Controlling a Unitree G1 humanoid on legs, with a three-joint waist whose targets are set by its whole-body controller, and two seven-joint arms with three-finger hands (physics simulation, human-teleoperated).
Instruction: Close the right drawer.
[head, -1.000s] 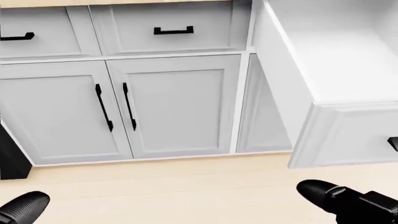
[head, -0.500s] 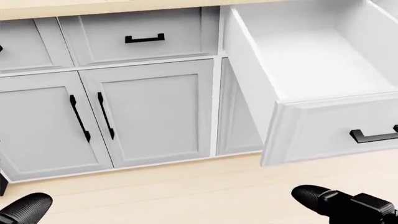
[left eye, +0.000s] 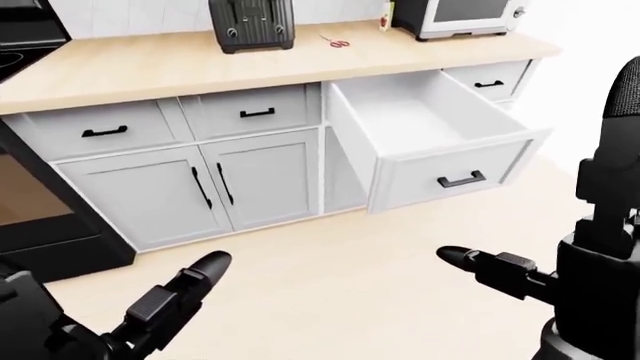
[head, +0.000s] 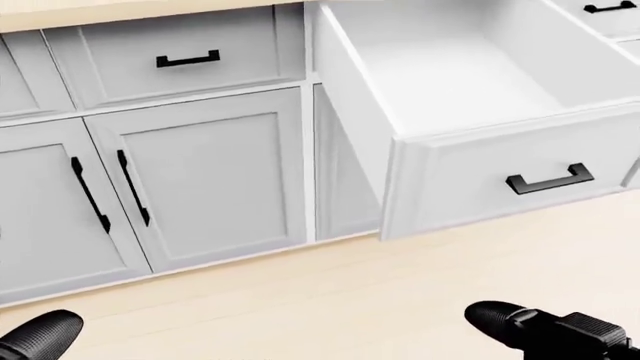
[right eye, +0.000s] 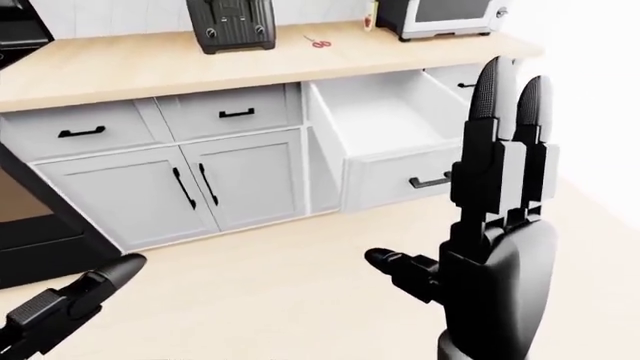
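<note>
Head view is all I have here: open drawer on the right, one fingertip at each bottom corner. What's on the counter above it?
Observer: A microwave stands at the counter's right end, above the small closed drawer beside the open drawer.
Operator: Is my right hand closed?
Observer: No, the right hand is open, fingers straight up, touching nothing.
Operator: And the left hand?
Observer: The left hand is open too, low at the left-eye view's bottom left, over bare floor.
</note>
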